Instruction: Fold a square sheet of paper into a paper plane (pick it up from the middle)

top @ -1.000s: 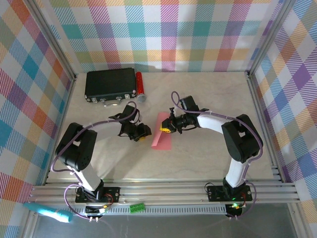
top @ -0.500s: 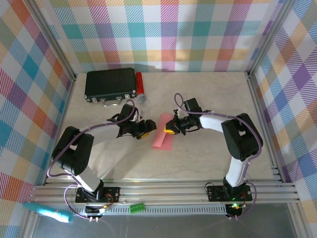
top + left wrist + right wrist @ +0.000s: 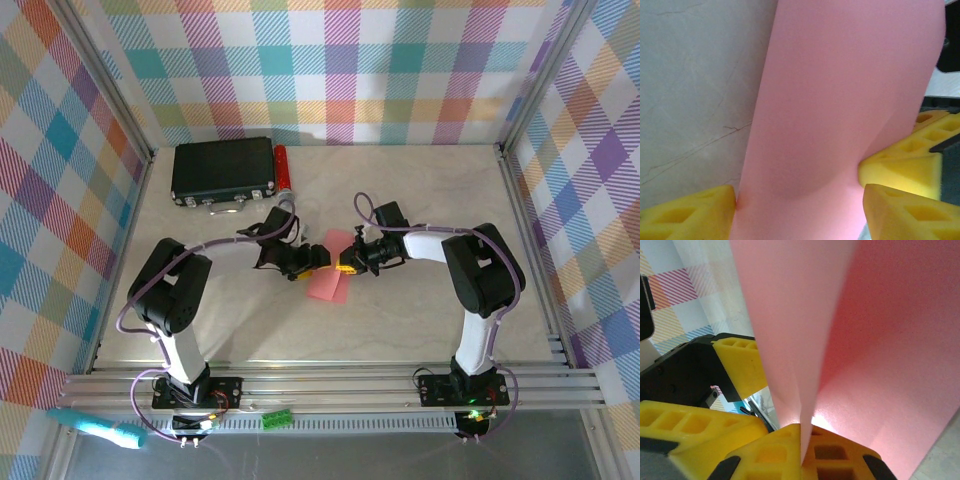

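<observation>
Pinching a fold of the square sheet of paper (image 3: 326, 282), the right gripper (image 3: 347, 264) has its yellow fingers (image 3: 765, 455) pressed together with the pink sheet caught between them. The paper sits near the middle of the table (image 3: 430, 180), partly raised and curved rather than flat. The left gripper (image 3: 312, 262) meets it from the other side with its jaws spread wide. The sheet runs between its fingers (image 3: 690, 217) and touches one pad, but it is not clamped. A black box (image 3: 222, 168) and a red cylinder (image 3: 283, 170) lie side by side at the far left.
</observation>
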Available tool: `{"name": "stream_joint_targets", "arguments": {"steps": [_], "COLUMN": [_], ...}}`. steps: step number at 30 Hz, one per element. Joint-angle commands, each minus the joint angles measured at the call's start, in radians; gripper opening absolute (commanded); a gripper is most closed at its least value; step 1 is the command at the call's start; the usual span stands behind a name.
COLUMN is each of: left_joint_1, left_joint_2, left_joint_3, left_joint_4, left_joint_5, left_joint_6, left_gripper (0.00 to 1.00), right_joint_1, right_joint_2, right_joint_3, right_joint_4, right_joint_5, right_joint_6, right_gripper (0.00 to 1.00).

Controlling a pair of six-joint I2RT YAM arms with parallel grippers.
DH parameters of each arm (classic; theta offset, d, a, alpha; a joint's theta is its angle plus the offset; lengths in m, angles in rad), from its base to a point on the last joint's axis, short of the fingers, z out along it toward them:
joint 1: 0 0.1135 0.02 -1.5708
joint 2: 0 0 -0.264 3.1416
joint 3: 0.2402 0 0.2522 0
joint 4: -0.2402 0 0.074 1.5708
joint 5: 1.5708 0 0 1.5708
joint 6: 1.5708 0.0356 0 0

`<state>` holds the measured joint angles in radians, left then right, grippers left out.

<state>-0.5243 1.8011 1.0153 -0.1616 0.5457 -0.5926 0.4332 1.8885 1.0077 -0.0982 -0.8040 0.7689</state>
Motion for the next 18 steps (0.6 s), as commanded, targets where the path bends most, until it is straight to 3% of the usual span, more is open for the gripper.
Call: {"name": "stream_joint_targets", "arguments": {"steps": [1, 9, 18], "left_joint_1": [-0.009, -0.020, -0.047], "left_joint_2": [0.030, 0.076, 0.138], "left_joint_3": [0.042, 0.075, 0.117], "left_joint_4": [-0.104, -0.160, -0.274], "left_joint_5": [-0.043, -0.063, -0.170], "left_joint_6": [0.056, 0.069, 0.064], "left_gripper": [0.65, 0.60, 0.58], "right_joint_1": [-0.008, -0.014, -0.016], "right_joint_2": [0.015, 0.023, 0.025], "right_joint_3": [-0.003, 0.004, 0.024], "right_joint_4": [-0.018, -0.037, -0.105], "right_joint_5": [-0.001, 0.015, 0.073], "right_joint_6": [-0.031, -0.043, -0.080], "right_gripper": [0.02, 0.02, 0.07]}}
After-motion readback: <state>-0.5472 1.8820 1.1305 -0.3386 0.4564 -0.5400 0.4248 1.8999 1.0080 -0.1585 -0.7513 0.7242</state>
